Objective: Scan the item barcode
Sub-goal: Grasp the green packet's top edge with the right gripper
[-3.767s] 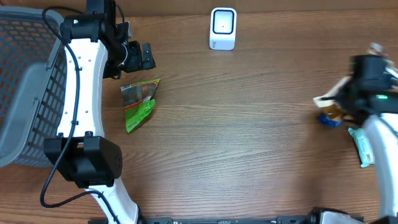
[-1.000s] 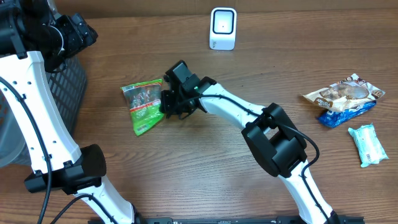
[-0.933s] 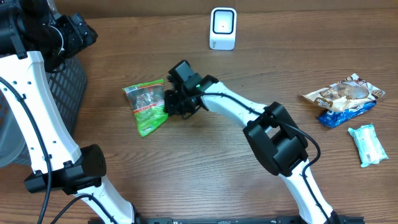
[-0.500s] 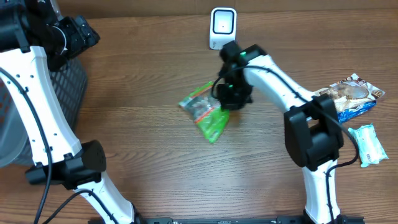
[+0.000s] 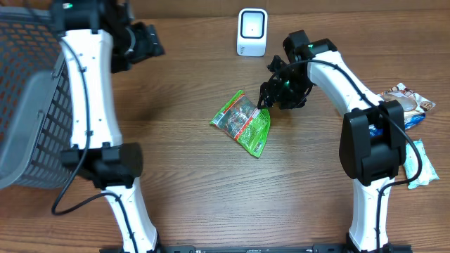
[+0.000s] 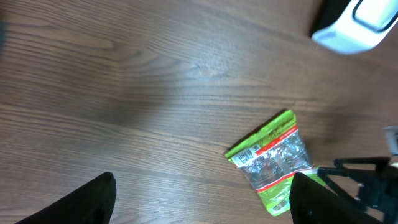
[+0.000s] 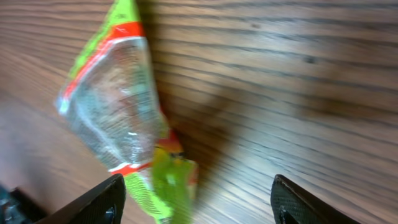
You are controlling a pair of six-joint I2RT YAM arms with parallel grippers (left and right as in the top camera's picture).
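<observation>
Snack bag (image 5: 244, 125) was dragged from the left side to the middle of the table (image 5: 211, 204) and now lies flat, below the scanner (image 5: 252, 31) and clear of it. Left pincer (image 5: 150, 48) hangs wide and empty near the basket (image 5: 28, 105). Right pincer (image 5: 274, 97) just spread wide at the bag's upper-right corner, so the bag is released and probably still unscanned.

The snack pouch (image 5: 242, 128) lies flat on the counter (image 5: 211, 190), just beside the right gripper (image 5: 269, 98), on its side toward the left arm. The barcode scanner (image 5: 252, 31) stands at the counter's far edge, behind the right gripper and between it and the left gripper (image 5: 156, 49). The wire basket (image 5: 28, 105) sits beyond the left gripper, at the left edge. More snack packets (image 5: 408, 100) lie well apart on the right gripper's outer side.
</observation>
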